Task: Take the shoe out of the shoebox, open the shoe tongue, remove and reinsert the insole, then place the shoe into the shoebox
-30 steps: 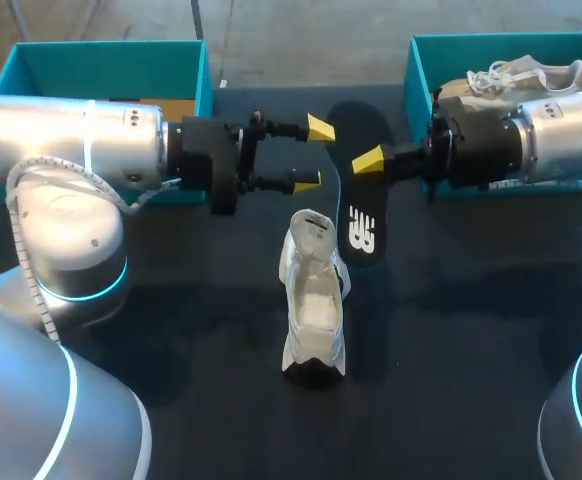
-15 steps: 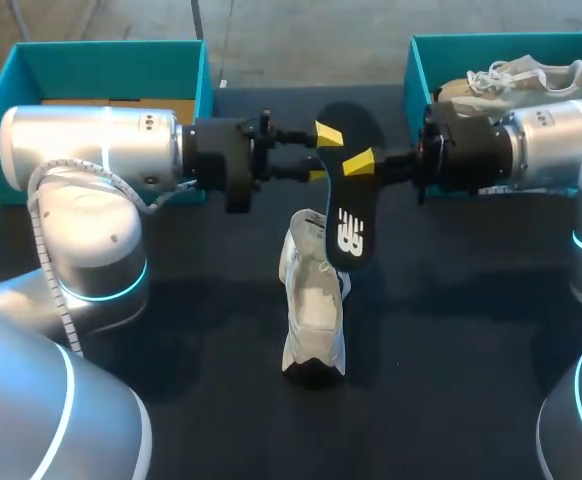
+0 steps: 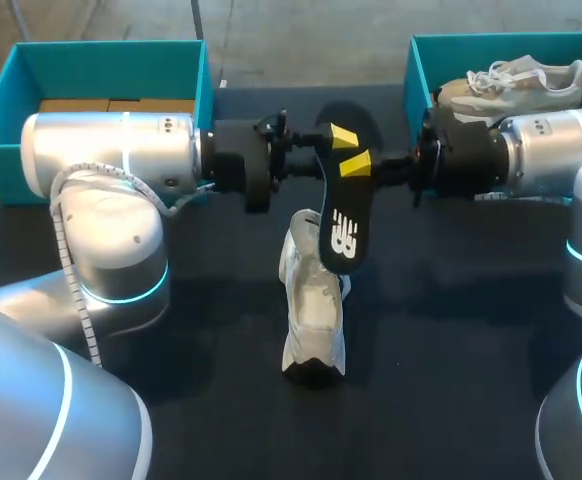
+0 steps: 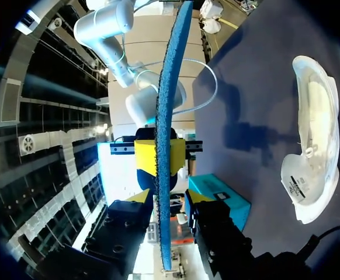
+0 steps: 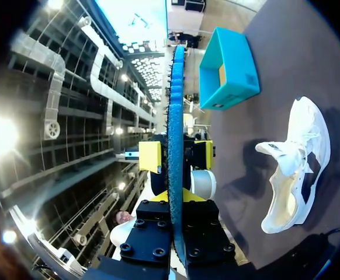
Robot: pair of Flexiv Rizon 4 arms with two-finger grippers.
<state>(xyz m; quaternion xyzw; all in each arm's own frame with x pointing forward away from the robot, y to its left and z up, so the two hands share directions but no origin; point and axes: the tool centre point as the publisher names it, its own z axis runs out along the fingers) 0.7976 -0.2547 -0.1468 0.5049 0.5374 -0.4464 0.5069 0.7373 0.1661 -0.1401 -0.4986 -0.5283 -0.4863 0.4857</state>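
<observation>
A black insole (image 3: pixel 339 235) with a blue underside hangs upright above a white shoe (image 3: pixel 314 300) that lies mid-table. My right gripper (image 3: pixel 356 163) comes in from the right and is shut on the insole's upper part. Opposite it, my left gripper (image 3: pixel 331 155) straddles the same part. In the left wrist view the insole (image 4: pixel 167 116) runs edge-on between the left gripper's (image 4: pixel 169 198) fingers, with a thin gap on one side. The shoe (image 4: pixel 313 146) lies beside it. The right wrist view shows the insole (image 5: pixel 174 105) clamped in the right gripper (image 5: pixel 176 195), with the shoe (image 5: pixel 292 169) below.
A teal shoebox (image 3: pixel 416 70) at the back right holds a second pale shoe (image 3: pixel 511 80). Another teal box (image 3: pixel 11 80) stands at the back left behind my left arm. The table top is dark.
My left gripper moved right to the insole and its fingers narrowed around it. My right gripper moved the insole only slightly leftwards.
</observation>
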